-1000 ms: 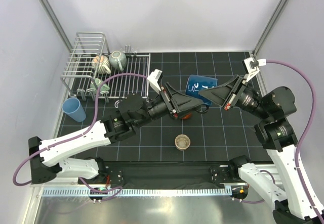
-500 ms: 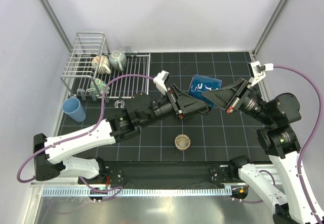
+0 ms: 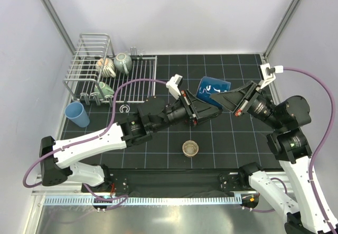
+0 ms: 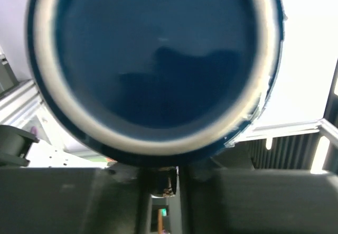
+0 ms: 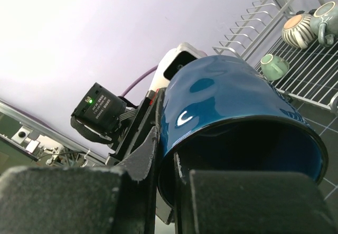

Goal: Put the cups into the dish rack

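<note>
Jaws on my right side are clamped on the rim of the dark blue glazed ceramic mug (image 5: 232, 102). One pad is on the outer wall and the other inside the mouth, so the mug hangs tilted in the air above the black gridded table (image 3: 237, 139), touching nothing below it. I judge that I grip it by the rim to leave the base and body free for my other arm.

My left jaws face that base – the pale unglazed foot ring fills the left wrist view – and sit just under the mug's lower edge with only a thin gap between them. I cannot tell whether they bite on anything yet.

This reads to me as a handover. The silver wire dish rack (image 3: 95, 36) stands at the far left, well apart from the mug and on my left arm's side, so passing it across saves a long reach.

The rack already holds a ribbed cream cup (image 3: 105, 65), a grey-green mug (image 3: 123, 61) and a small pale green cup (image 3: 103, 90). Two cups are not yet loaded: a light blue plastic tumbler (image 3: 78, 114) upright just beside the rack, and a small tan cup (image 3: 190, 149) on the table near my bases. My right jaws should not let go until the left hold is sure – otherwise the mug drops.
</note>
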